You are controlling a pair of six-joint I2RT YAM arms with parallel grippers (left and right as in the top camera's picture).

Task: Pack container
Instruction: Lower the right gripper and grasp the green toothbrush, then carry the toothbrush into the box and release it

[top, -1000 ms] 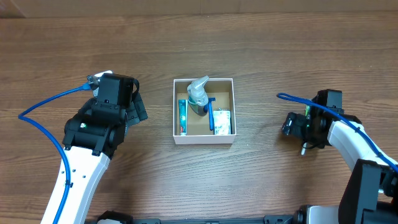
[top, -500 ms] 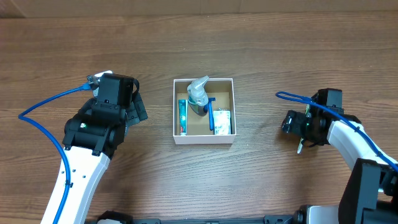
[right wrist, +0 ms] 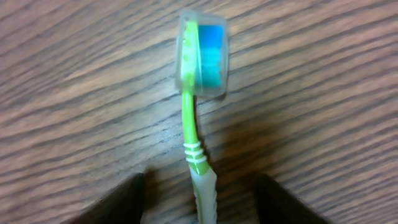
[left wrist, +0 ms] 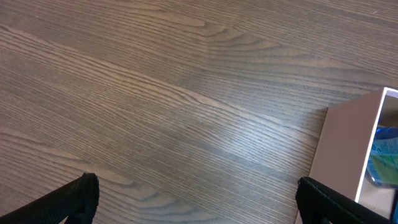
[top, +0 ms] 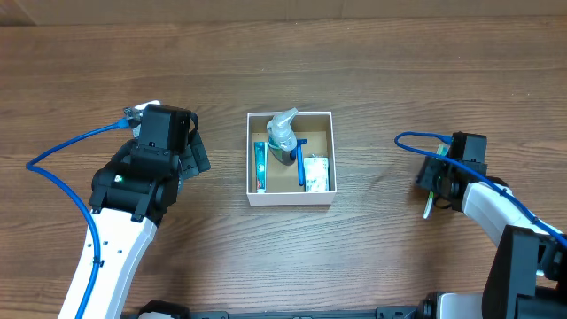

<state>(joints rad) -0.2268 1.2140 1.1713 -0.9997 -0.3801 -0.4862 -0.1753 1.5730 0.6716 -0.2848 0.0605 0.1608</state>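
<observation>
Two arms are set at a wide wooden table [top: 354, 53], with much bare board left around the container [top: 291, 200], which is placed at the table's middle, well apart from both arms. Inside it a clear bottle [top: 282, 137], a tube [top: 260, 166] and a small packet [top: 317, 173] are laid, and bare cardboard is seen chiefly in the far corner on the robot's right. The left gripper [left wrist: 199, 202] is held spread wide over bare wood just beside the container's white wall, with nothing in it. The right gripper [right wrist: 202, 199] is lowered far out on the right, its jaws set apart astride the handle of a green toothbrush [right wrist: 189, 118]. A gap is visible on either side, so no pinch is made yet. The handle is best centred between the jaws and pinched firmly near the ribbed neck. It should then be lifted well up before being carried, so that the thin wall is cleared and the capped head [right wrist: 202, 56] is not dragged.
</observation>
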